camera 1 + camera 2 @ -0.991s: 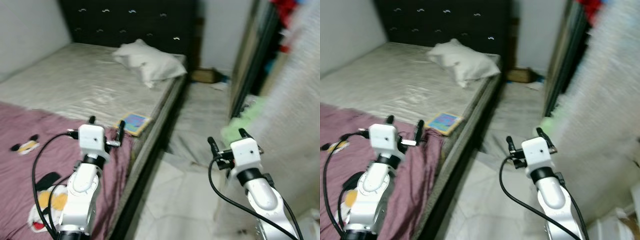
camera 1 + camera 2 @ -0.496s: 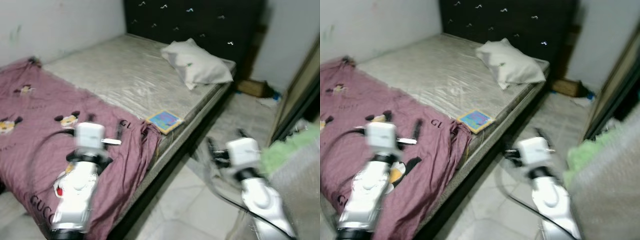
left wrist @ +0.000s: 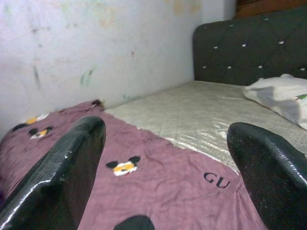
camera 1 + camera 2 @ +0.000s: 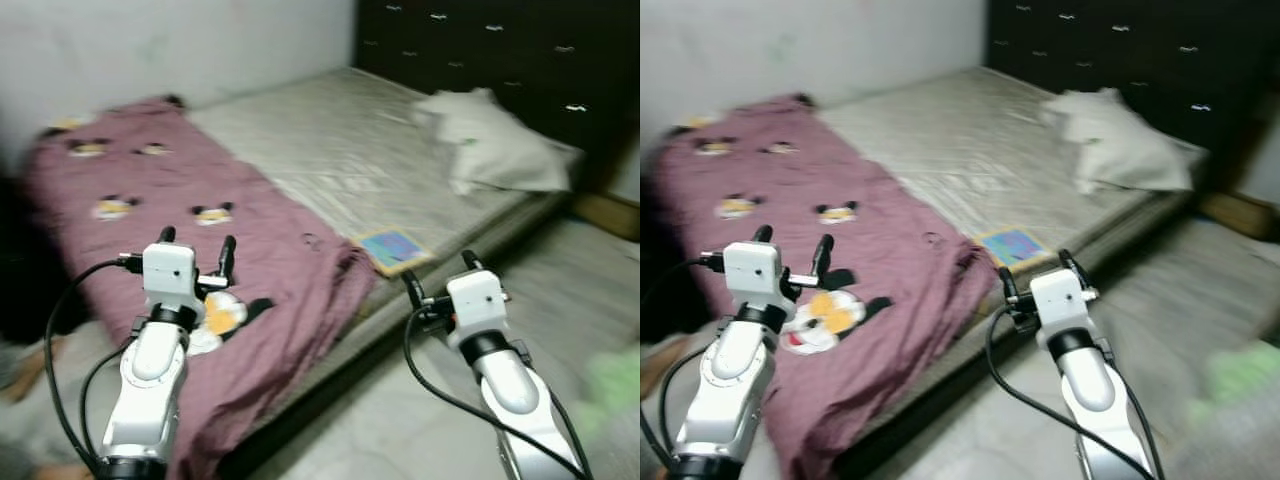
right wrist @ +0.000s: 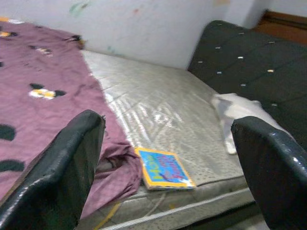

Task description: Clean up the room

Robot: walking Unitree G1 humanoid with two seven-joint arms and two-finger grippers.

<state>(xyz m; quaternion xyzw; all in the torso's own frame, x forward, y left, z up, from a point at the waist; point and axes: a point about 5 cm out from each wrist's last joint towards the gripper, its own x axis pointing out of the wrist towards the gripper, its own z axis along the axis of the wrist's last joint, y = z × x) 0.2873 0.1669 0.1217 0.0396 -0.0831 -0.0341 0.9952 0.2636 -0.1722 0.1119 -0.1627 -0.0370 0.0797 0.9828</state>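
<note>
In the head views our left gripper (image 4: 193,250) hangs over the purple blanket (image 4: 200,200) at the bed's (image 4: 330,140) foot end, and our right gripper (image 4: 435,277) beside the bed's side edge. The left wrist view shows its fingers (image 3: 72,163) wide apart. The right wrist view also shows wide fingers (image 5: 67,163), the book (image 5: 164,168) near the mattress edge, touching the blanket, and the pillow (image 5: 237,117) by the headboard (image 5: 249,72).

Dim, flat indoor light. Both eye views are motion-blurred, worst at the lower right. Wrist views are sharper, with glare on the mattress (image 5: 158,115).
</note>
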